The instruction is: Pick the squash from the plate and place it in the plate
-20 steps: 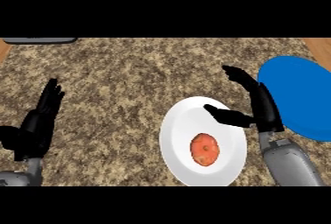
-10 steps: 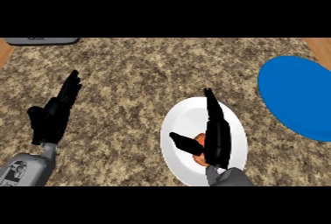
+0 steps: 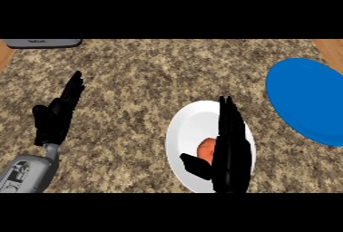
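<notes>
An orange squash lies on the white plate at the lower middle of the head view. My right hand stands over that plate, fingers straight and pointing away, open, covering the right part of the squash; its thumb lies just below the squash. A blue plate sits on the counter at the right edge, with nothing on it. At the left, my left hand rests open with fingers up, well away from both plates.
A speckled stone counter fills the view. A grey object lies at the top left edge. Wooden strips show at the top left corner and at the top right.
My right hand has moved left from beside the blue plate onto the white plate and now covers part of the squash. The view has not shifted, and the left hand sits higher.
</notes>
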